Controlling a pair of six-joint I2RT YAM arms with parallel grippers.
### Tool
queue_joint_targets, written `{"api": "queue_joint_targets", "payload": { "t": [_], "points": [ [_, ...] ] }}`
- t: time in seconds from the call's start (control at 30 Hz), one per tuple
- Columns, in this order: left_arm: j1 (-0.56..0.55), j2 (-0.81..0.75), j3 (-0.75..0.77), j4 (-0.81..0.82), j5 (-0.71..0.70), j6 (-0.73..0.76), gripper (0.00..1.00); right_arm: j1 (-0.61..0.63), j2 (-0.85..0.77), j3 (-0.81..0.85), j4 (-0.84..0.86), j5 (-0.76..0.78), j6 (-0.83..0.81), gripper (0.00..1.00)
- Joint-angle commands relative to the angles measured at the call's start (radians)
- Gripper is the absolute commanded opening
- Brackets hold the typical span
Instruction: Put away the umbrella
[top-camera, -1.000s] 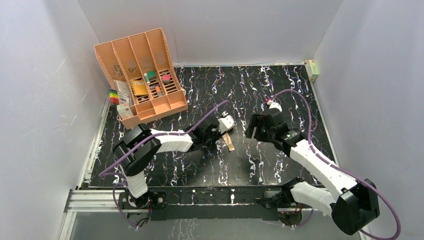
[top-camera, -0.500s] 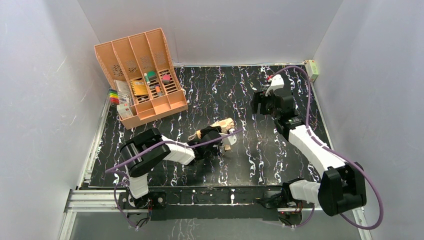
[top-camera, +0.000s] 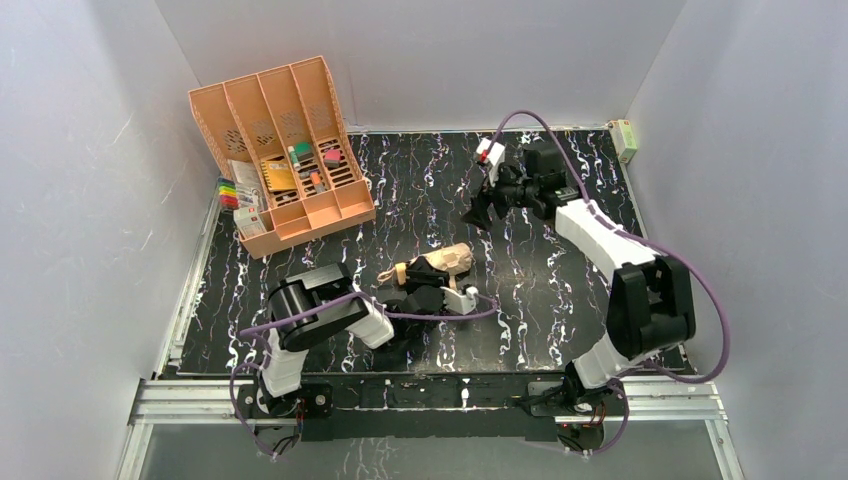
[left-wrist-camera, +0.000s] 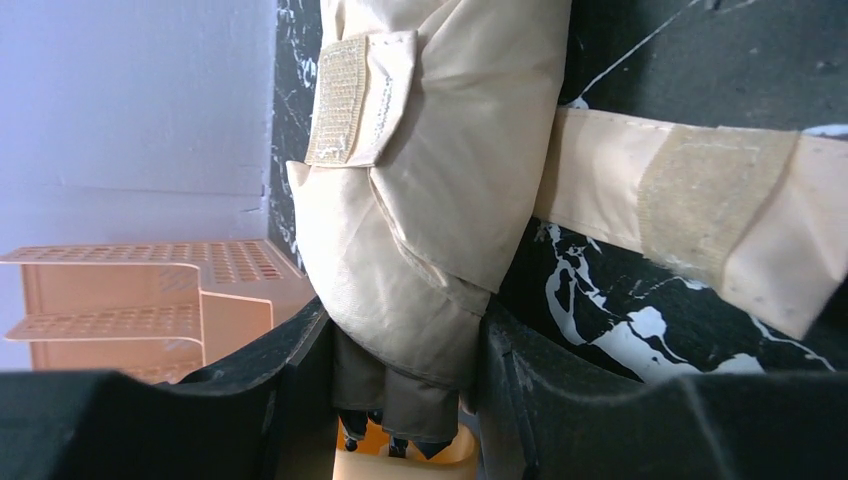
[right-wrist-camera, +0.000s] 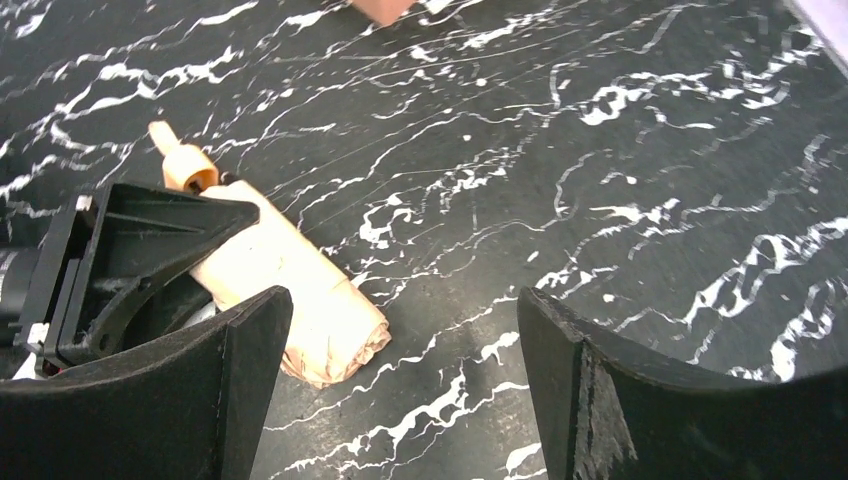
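The umbrella (top-camera: 445, 262) is folded into a pale beige roll and lies near the table's middle, its tan handle (top-camera: 400, 272) pointing left. My left gripper (top-camera: 426, 284) is shut on the umbrella from the near side. In the left wrist view the fabric of the umbrella (left-wrist-camera: 420, 200) fills the gap between both jaws of the left gripper (left-wrist-camera: 405, 345), and its velcro strap (left-wrist-camera: 700, 200) trails loose to the right. My right gripper (top-camera: 480, 210) hangs open over the far table, apart from the umbrella. The right wrist view shows the right gripper (right-wrist-camera: 400, 345) empty, with the umbrella (right-wrist-camera: 300, 290) beyond its left finger.
The orange slotted organizer (top-camera: 285, 150) stands at the back left holding small items, with coloured markers (top-camera: 228, 192) beside it. A small box (top-camera: 625, 138) sits in the far right corner. White walls close in the dark marbled table (top-camera: 560, 300) on three sides.
My right arm has swung to the back of the table, turned toward the umbrella, and its jaws have widened. My left arm has turned the umbrella while holding it.
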Motion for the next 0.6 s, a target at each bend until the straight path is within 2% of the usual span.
{"api": "queue_joint_targets", "payload": {
  "t": [0.0, 0.3, 0.57],
  "points": [
    [-0.031, 0.109, -0.087, -0.125, 0.031, 0.047, 0.00, 0.028, 0.074, 0.115, -0.250, -0.163, -0.226, 0.92],
    [-0.051, 0.130, -0.104, -0.115, 0.042, 0.059, 0.00, 0.109, 0.214, 0.209, -0.503, -0.206, -0.442, 0.93],
    [-0.059, 0.127, -0.110, -0.116, 0.048, 0.062, 0.00, 0.157, 0.291, 0.225, -0.526, -0.097, -0.497, 0.94]
  ]
}}
